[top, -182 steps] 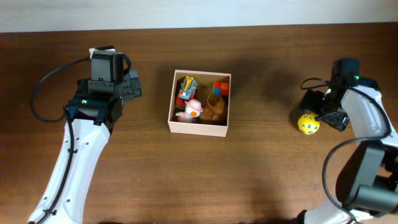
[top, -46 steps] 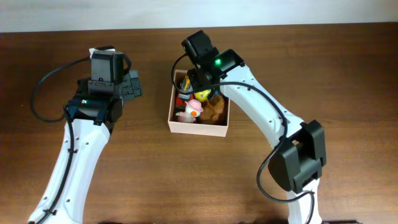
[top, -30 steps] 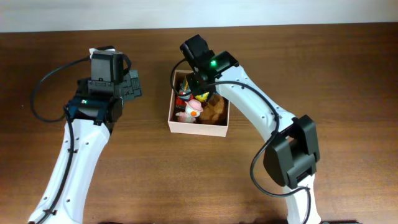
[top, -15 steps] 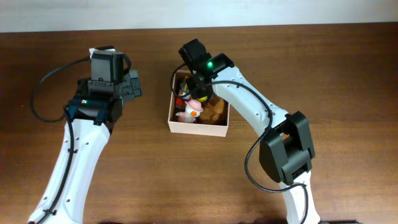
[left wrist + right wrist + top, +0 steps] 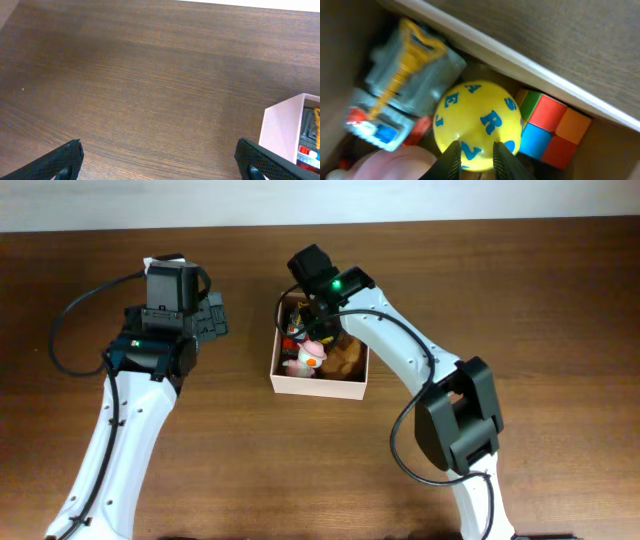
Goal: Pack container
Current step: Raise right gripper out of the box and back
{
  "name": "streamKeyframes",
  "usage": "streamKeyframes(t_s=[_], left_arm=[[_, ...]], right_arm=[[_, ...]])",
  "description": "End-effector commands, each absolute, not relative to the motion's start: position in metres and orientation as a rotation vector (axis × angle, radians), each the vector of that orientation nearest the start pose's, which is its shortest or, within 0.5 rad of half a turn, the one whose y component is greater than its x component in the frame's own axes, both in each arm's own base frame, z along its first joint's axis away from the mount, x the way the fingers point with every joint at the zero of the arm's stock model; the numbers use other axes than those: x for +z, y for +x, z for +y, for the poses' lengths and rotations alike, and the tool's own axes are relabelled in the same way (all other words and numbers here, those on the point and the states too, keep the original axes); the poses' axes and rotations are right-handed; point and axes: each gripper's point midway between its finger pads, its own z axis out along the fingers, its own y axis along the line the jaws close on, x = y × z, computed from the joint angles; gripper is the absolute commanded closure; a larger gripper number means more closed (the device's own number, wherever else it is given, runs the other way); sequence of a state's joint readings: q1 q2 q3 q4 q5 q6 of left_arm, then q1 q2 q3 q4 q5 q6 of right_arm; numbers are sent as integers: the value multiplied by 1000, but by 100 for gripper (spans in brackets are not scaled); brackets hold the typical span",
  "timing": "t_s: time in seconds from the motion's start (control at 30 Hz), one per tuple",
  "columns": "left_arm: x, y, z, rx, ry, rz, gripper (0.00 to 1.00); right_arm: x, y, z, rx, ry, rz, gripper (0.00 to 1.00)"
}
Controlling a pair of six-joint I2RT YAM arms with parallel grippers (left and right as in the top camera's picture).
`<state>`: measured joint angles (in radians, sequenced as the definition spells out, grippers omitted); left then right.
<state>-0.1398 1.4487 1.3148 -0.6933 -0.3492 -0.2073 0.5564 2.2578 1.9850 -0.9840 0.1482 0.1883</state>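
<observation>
Wooden table (image 5: 470, 290), container (image 5: 318, 387) slightly askew

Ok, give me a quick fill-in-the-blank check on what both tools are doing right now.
The right tool pinches a ___ ball with blue letters.
The ball is inside the white-walled ___ being packed.
The left tool is ___, not shut, above the table.
Missing words: yellow; container; open.

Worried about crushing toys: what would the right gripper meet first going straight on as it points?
The container's bottom or the toys in it, ahead of the yellow lettered ball held in the right gripper; contact unclear.
</observation>
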Motion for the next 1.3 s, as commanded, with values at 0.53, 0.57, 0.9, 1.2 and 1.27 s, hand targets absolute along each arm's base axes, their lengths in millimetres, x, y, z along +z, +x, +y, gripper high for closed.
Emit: streamKeyframes(t_s=[0.53,0.57,0.9,1.2,1.27], left_arm=[[231,403,4,255,-264,2326,1],[231,403,4,255,-264,2326,1],[231,403,4,255,-264,2326,1],[231,403,4,255,-264,2326,1],[231,403,4,255,-264,2326,1]], right_arm=[[166,465,246,36,-405,2628,74],[175,466,243,27,-394,2612,67],[230,484,191,-92,-247,2534,1],[245,500,130,-161,-93,2529,1],[244,500,123,-170,-78,2536,1]])
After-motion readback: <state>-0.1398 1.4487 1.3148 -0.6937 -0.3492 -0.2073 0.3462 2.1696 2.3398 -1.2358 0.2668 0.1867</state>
